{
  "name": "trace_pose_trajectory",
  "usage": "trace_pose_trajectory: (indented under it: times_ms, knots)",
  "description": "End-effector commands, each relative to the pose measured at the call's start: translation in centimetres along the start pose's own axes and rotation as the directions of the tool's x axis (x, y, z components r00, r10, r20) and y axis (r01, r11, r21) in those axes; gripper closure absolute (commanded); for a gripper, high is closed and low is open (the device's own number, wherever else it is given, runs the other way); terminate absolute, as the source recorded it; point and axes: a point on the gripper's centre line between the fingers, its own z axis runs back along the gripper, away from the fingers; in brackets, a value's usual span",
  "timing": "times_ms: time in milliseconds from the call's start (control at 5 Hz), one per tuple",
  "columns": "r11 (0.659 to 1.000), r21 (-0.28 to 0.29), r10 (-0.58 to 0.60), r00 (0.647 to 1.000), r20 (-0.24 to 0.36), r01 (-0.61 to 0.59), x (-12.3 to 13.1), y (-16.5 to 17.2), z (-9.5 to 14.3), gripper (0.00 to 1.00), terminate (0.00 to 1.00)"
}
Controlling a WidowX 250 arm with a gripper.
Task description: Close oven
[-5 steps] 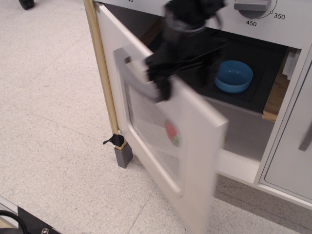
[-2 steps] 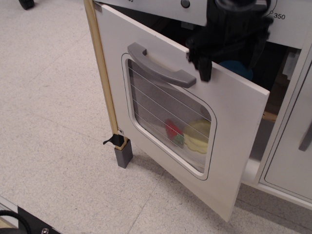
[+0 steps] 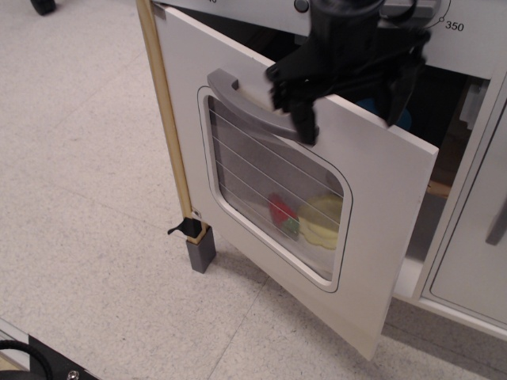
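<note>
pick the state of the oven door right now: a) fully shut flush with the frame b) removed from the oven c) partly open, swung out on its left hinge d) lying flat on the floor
c: the oven door stands partly open, its right edge out from the frame with the dark interior showing behind it, while the hand hangs over its top edge near the grey handle.

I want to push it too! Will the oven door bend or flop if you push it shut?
Probably not. The door looks like a flat, stiff white board, so it should swing as one piece on its left edge. It seems light, hanging ajar without sagging. The tool is at its top edge, near the handle.
</note>
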Motion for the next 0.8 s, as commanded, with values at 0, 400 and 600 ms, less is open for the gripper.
trace_pose_trajectory:
  times_ms: [0, 400, 600]
  knots:
    - [0.973, 0.035, -0.226, 0.974, -0.034, 0.227, -0.3, 3.6, -4.1, 0.0, 0.0]
    - [0.956, -0.005, -0.292, 0.956, 0.012, 0.292, 0.6, 2.1, -8.1, 0.0, 0.0]
    - [0.945, -0.044, -0.323, 0.946, 0.034, 0.324, 1.4, 0.5, -8.5, 0.0, 0.0]
